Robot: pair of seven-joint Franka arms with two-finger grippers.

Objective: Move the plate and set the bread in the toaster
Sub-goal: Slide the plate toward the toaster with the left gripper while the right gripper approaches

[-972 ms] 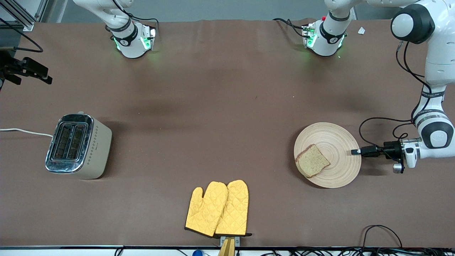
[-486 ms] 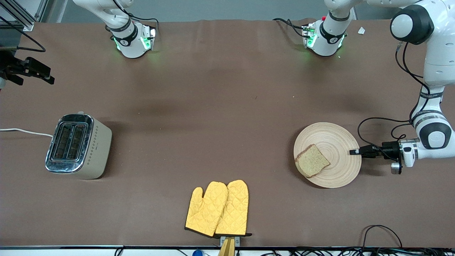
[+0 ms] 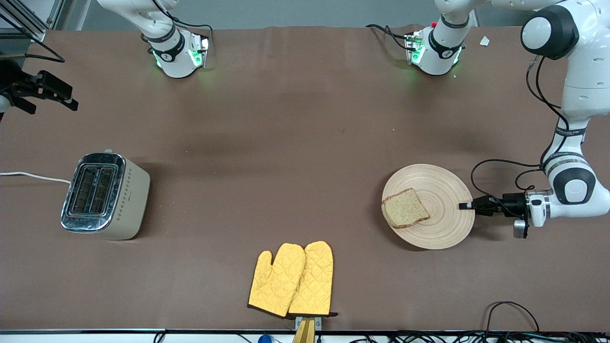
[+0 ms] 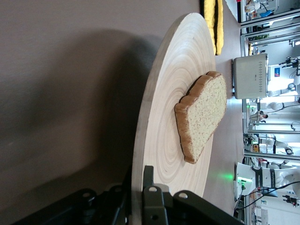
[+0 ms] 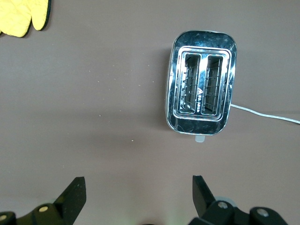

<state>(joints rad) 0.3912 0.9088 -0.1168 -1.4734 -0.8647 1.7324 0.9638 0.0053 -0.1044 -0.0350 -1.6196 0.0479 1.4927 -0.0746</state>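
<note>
The left gripper [image 3: 463, 206] is clamped on the rim of the round, light-wood plate [image 3: 443, 200] with ring grain, at the edge that faces the left arm's end of the brown table [image 3: 295, 143]. An edge pinch makes sense here: the plate is too flat and wide to grasp any other way, and it lets the arm carry the load toward the toaster's end. The square slice of brown speckled bread [image 3: 405, 214] lies on the plate, out by the rim away from the fingers, so a tilt could let it slide.

The boxy beige toaster [image 3: 102, 196] with its chrome top stands near the table's edge at the right arm's end. The right gripper [image 3: 40, 90] hangs above that end, jaws wide and empty, waiting. A pair of yellow quilted oven mitts [image 3: 291, 280] lies by the table's front edge.

The left wrist view shows the fingers [image 4: 150, 201] gripping the rim; the right wrist view looks straight down into both empty slots.
</note>
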